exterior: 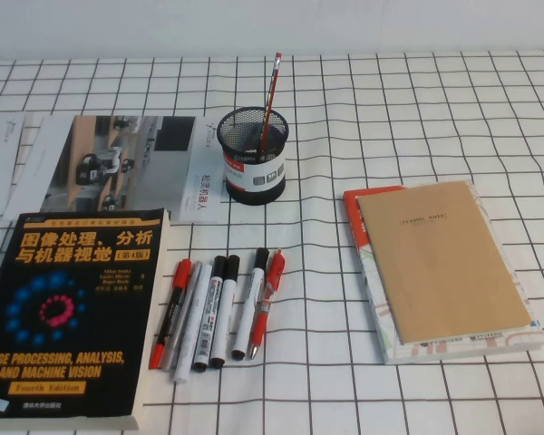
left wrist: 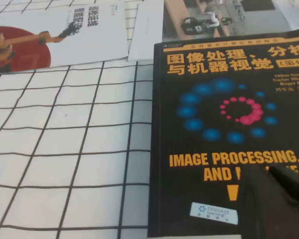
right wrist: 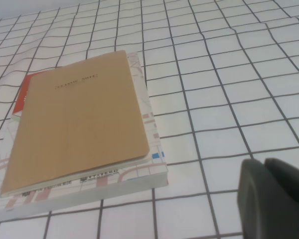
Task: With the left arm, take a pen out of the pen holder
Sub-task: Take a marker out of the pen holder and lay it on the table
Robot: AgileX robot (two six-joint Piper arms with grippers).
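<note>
Far from pen [exterior: 270, 100], left fingers [left wrist: 276, 201], right fingers [right wrist: 254, 199]

On the table [exterior: 344, 399], the pen holder [exterior: 252, 156] stands at upper centre of the frame, with one pen [exterior: 271, 95] leaning in it. A row of pens [exterior: 216, 311] lies before it. A textbook [exterior: 68, 317] lies lower left, with leaflets [exterior: 118, 163] behind it. At right, a notebook [exterior: 440, 267] rests on a book [exterior: 462, 344].

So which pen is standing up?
The red pen leaning in the mesh pen holder; the other pens lie flat. Left gripper hovers over the black book, right gripper near the tan notebook.
</note>
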